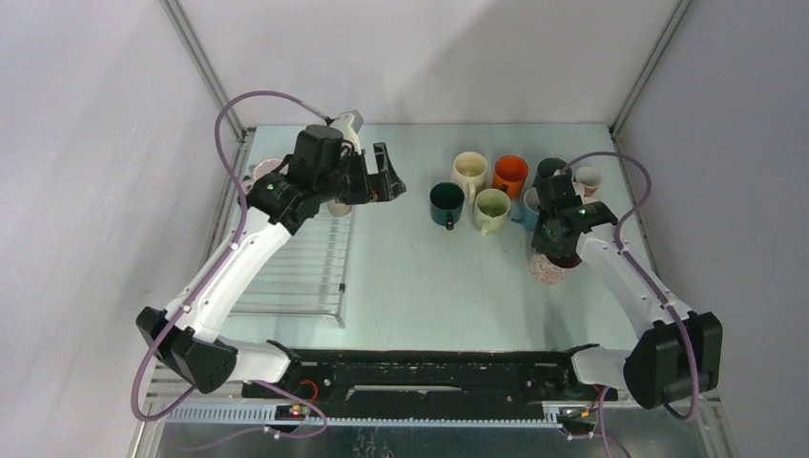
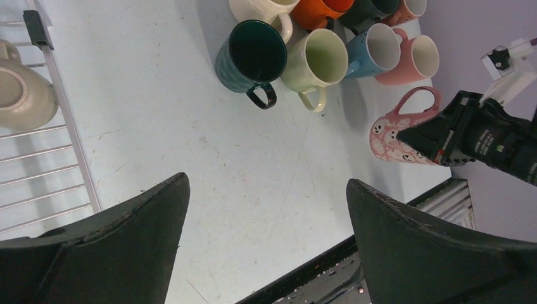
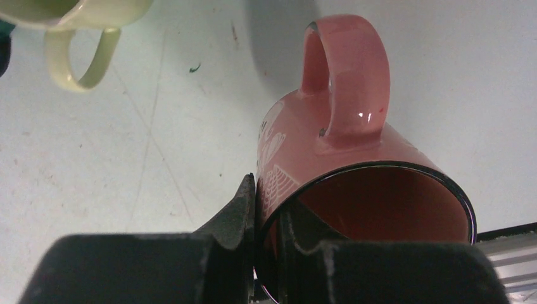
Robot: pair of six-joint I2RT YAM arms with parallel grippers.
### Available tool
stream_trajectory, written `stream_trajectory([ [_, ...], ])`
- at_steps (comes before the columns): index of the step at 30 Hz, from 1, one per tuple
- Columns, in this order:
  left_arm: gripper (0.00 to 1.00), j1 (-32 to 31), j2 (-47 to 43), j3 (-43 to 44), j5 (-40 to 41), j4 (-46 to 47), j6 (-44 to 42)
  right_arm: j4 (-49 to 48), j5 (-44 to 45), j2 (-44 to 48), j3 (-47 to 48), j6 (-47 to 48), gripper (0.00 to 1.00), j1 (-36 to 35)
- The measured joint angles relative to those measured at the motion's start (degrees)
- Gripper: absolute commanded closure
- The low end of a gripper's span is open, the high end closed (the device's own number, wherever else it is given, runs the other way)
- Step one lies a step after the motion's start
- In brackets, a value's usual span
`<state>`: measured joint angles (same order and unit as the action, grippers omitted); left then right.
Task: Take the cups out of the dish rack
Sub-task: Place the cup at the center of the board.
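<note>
**Pink ghost mug out of the rack, in the right claw**

Going by the overhead view, the dish rack (image 1: 303, 272) sat on the table (image 1: 420, 277) at about 9 o'clock, along the left edge. The left wrist camera showed one cream cup (image 2: 22, 95) lying in it, on the bars. There may have been another pale cup (image 1: 268, 169) at the rack's far corner, but it was too small for me to be sure.

The right gripper (image 3: 266, 202) was clamped on a pink mug (image 3: 354, 145) with a white pattern. One finger was inside the rim and the other outside, pinching the wall. The handle pointed away from the wrist. That mug was over at about 3 o'clock on the table, near the right edge. I couldn't tell whether its base was touching the table or not.

The left gripper (image 1: 394, 181) was spread wide open with nothing between the fingers. It hung over bare table just beside the far end of the rack, around 11 o'clock.

The rest of the cups were bunched up at about 1 o'clock, well apart from the rack:
- a dark green cup (image 2: 252, 56)
- a pale yellow-green cup (image 2: 320, 61)
- a blue cup (image 2: 379, 50)
- a plain pink cup (image 2: 415, 60)
- an orange cup (image 1: 510, 175)
- a cream mug (image 1: 469, 170)

They all stood upright and were packed close together.
</note>
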<state>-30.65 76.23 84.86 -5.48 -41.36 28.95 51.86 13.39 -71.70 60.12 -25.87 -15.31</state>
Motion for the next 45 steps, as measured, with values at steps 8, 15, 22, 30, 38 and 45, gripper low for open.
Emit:
stream_trajectory([
  [8,0.0,-0.1,-0.6,0.0,0.8,0.0,-0.5,-6.2,0.4,-4.5,-2.8,0.2,1.0,4.2],
  [15,0.0,-0.1,-0.6,0.0,0.8,0.0,-0.6,-9.5,0.3,-7.1,-4.2,0.3,0.97,5.5],
  [22,0.0,-0.1,-0.6,0.0,1.0,-0.8,-0.5,-11.3,0.1,-9.0,-4.7,0.4,0.73,5.6],
  [30,0.0,-0.1,-0.6,0.0,4.6,-3.5,-0.5,-11.1,0.6,-7.5,-4.7,0.1,0.3,5.6],
  [38,0.0,-0.2,-0.6,0.0,12.2,-7.8,-0.5,-9.6,-0.8,1.3,-4.7,0.4,0.0,5.5],
  [45,0.0,1.5,-0.5,3.0,24.3,-14.2,1.6,-6.1,-2.0,7.3,-1.7,1.3,0.0,4.4],
])
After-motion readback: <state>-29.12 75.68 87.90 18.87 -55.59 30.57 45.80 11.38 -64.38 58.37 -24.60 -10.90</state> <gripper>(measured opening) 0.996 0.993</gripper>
